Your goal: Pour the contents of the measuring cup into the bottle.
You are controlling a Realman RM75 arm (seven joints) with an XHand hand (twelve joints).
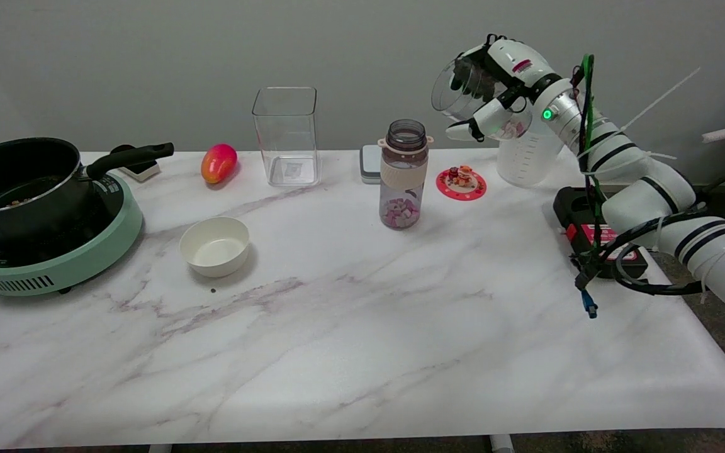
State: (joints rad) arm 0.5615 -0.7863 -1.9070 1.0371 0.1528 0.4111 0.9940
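Observation:
My right hand [494, 104] grips a clear measuring cup [457, 91] in the air at the back right. The cup is tipped over, its open mouth facing left. Some pinkish pieces show low inside it, near my fingers. The bottle [404, 173] stands upright on the table with its lid off. It has a beige band and pink and purple pieces at its bottom. The cup's mouth hangs above and to the right of the bottle's opening, apart from it.
A translucent graduated jug [529, 160] stands under my wrist. A red coaster with small figures [461, 182] lies right of the bottle. Also there: a clear square container [286, 135], mango [218, 163], white bowl [214, 246], pot [19, 185] on a green cooker [54, 264], black box [589, 229].

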